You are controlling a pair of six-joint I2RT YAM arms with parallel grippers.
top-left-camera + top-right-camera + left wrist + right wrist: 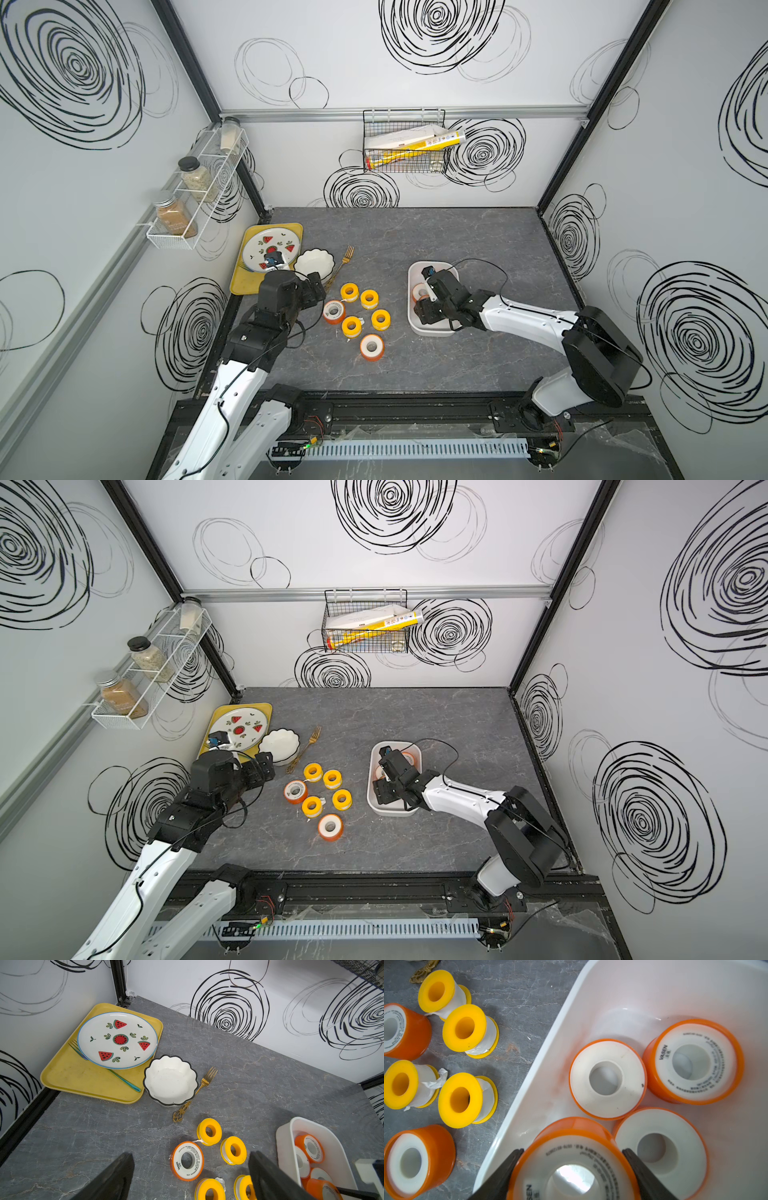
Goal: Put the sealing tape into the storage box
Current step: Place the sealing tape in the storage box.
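Well left of the storage box [430,331], the left gripper [190,1154] hangs with its fingers spread, empty. Six tape spools [352,326] lie on the table [457,249] just left of the box. Over the box, the right gripper [571,1151] clasps an orange spool [571,1169]; three more spools [607,1078] lie inside the box.

- Four yellow spools [369,299] out on the table [457,249].
- Orange spools [371,346]: two on the table, four more at the storage box [430,331], six in all.
- Forks [204,1082]: two, one gold, one teal.
- One plate [117,1040], one bowl [170,1080], one tray [83,1080].
- Three jars [174,214] up on the rack [170,241].
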